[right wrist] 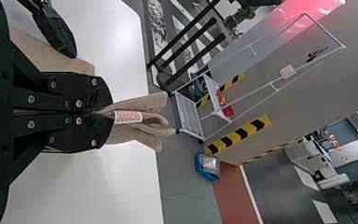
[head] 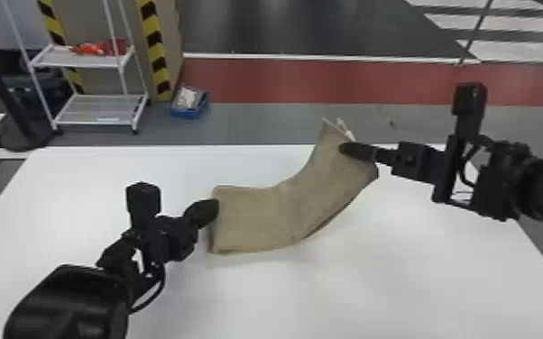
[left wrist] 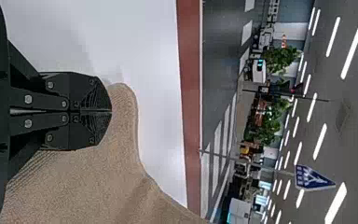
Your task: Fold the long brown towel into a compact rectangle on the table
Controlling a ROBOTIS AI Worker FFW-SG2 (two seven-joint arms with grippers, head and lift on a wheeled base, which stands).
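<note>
The brown towel [head: 279, 207] is stretched between both grippers, its right part raised and slanting up toward the far side. At its left end my left gripper [head: 214, 209] holds the edge. In the left wrist view that gripper [left wrist: 111, 111] is closed, with towel [left wrist: 102, 186] around its tips. My right gripper [head: 345, 148] grips the upper right end of the towel. The right wrist view has this gripper [right wrist: 109, 113] closed on bunched layers, a white label [right wrist: 128, 116] poking out past the fingertips.
The white table [head: 329, 288] lies under the towel. Beyond its far edge stand a white wire rack [head: 99, 110], a pillar with yellow-black stripes [head: 153, 45] and a blue bin [head: 189, 110] on the floor.
</note>
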